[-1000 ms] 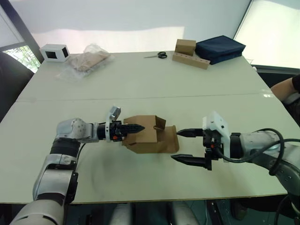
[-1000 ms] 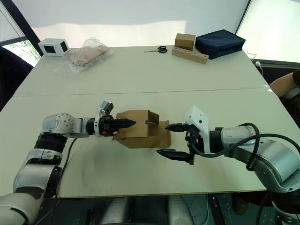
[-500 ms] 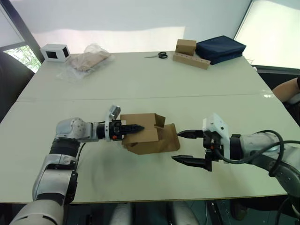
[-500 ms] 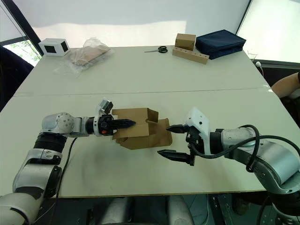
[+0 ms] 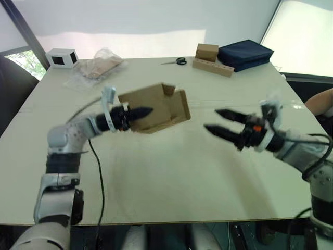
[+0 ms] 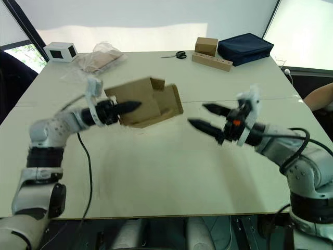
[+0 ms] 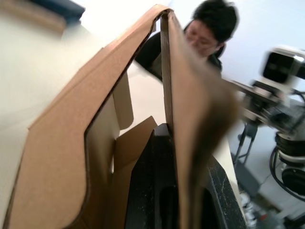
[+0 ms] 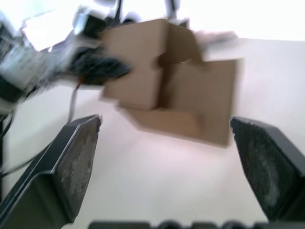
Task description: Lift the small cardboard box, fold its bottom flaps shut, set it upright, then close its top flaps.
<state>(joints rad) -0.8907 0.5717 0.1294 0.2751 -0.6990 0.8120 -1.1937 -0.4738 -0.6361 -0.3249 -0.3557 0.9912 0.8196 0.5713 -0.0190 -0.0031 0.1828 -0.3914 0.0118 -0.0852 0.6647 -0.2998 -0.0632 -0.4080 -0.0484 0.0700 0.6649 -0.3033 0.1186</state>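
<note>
The small cardboard box point(image 5: 156, 107) is a plain brown carton with loose flaps at both ends, and it hangs tilted in the air above the white table point(image 5: 171, 177). My left gripper point(image 5: 139, 111) is shut on one of its side walls. In the left wrist view, black fingers point(image 7: 152, 191) clamp that wall point(image 7: 190, 119) from both sides. My right gripper point(image 5: 222, 121) is open and also off the table, a short gap to the right of the box. In the right wrist view the box point(image 8: 167, 95) hangs ahead between the spread fingers point(image 8: 78, 157).
Along the far edge are a white box with a black window point(image 5: 61, 56), a plastic bag point(image 5: 96, 67), scissors point(image 5: 177, 61), a tan box on a hole-dotted wooden strip point(image 5: 210, 60) and a navy case point(image 5: 244, 53). A person's arm point(image 5: 322, 99) shows at the right edge.
My left gripper has raised the box off the table, up and away from me. My right gripper has also risen, staying open to the right of the box.
</note>
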